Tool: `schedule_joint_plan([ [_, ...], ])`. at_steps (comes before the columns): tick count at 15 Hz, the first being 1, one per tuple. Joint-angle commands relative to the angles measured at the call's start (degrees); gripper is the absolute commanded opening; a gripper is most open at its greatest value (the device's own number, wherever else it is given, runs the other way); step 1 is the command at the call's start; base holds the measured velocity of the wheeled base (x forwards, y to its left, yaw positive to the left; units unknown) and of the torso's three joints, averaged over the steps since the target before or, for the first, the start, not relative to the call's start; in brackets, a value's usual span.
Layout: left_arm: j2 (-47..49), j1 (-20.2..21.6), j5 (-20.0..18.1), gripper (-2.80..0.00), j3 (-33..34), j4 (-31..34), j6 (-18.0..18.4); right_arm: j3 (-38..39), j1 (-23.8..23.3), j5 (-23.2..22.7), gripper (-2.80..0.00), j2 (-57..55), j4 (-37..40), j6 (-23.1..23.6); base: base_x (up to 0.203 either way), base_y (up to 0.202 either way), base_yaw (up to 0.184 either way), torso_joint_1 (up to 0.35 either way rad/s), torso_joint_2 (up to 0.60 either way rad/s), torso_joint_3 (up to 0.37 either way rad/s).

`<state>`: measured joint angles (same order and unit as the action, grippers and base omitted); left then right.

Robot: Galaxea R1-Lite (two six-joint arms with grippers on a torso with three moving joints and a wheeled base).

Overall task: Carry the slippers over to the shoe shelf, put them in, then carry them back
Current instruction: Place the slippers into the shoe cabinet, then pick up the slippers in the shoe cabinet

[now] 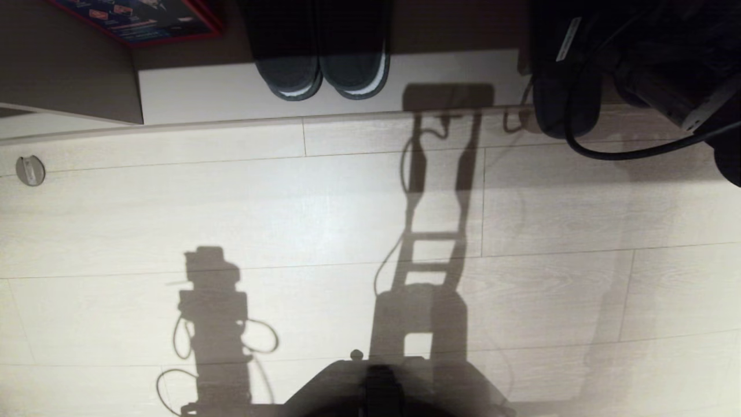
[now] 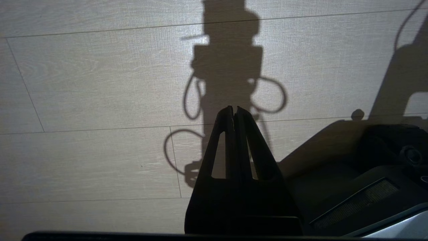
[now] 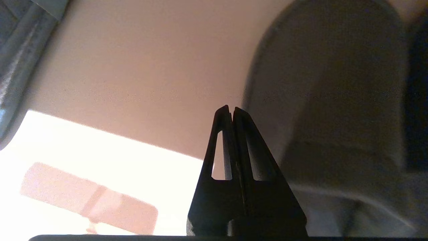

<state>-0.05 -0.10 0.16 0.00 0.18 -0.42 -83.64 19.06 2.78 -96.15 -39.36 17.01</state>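
Two slippers sat side by side at the top of the head view, a darker pair with pale rims (image 1: 324, 63), heels pointing toward the robot and resting on the pale base lip of the shoe shelf (image 1: 220, 92). These did not look like the grey-blue pair the task concerned. One rounded dark shape at the upper right, the slipper (image 1: 564, 110), hung over the edge of the lip beside the right arm's black body and cable; it was probably one of the task's pair, though shadow made its colour hard to judge.

From the right wrist view, the right pincer (image 3: 231, 108) had its two black fingers pressed together, holding nothing, with the grey sole-like oval of the slipper (image 3: 331, 93) just beside it, apparently apart from it rather than gripped. Closed fingers beside a slipper suggested either a nudge to seat it in the compartment or the moment before opening to take it back.

The left pincer (image 2: 234, 109) was also closed and empty, hanging parked over the pale wood-grain floor (image 2: 83, 83), out of the way since one arm appeared enough for this work. Long shadows of both arms and the torso fell across the floor boards toward the shelf.
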Motion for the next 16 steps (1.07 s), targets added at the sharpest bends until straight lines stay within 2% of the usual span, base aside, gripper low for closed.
schedule_joint_plan([
  [1,0.05,0.01,0.02,-2.80,0.00,-0.01,-0.02,2.71,0.64,-0.01,-2.80,3.49,-0.19,0.09,0.000,0.000,0.000,0.000,0.00,0.000],
  [2,0.05,0.01,0.02,-2.80,0.00,-0.01,-0.02,6.94,1.01,-0.02,-2.80,6.09,-0.20,0.06,0.000,0.000,0.000,0.000,0.00,0.000],
  [6,0.05,0.01,0.02,-2.80,0.00,-0.01,-0.02,32.00,2.00,0.40,-2.80,18.71,0.68,1.18,0.000,0.000,0.000,0.000,0.00,0.000],
  [9,0.05,0.01,0.02,-2.80,0.00,0.00,-0.02,43.61,1.90,1.25,-2.80,24.07,4.43,3.69,0.000,0.000,0.000,0.000,0.00,0.000],
  [12,0.05,0.01,0.02,-2.80,0.00,-0.01,-0.02,46.15,1.49,4.20,-2.80,23.36,5.26,5.30,0.000,0.000,0.000,0.000,0.00,0.000],
  [14,0.05,0.01,0.02,-2.80,0.00,0.08,-0.02,46.28,1.41,4.35,-2.80,22.49,5.16,5.23,0.000,0.000,0.000,0.000,0.00,0.000],
  [16,0.05,0.01,0.02,-2.80,0.00,-0.01,-0.02,45.81,0.13,5.73,-2.80,18.99,2.61,5.26,0.000,0.000,0.000,0.000,0.00,0.000],
])
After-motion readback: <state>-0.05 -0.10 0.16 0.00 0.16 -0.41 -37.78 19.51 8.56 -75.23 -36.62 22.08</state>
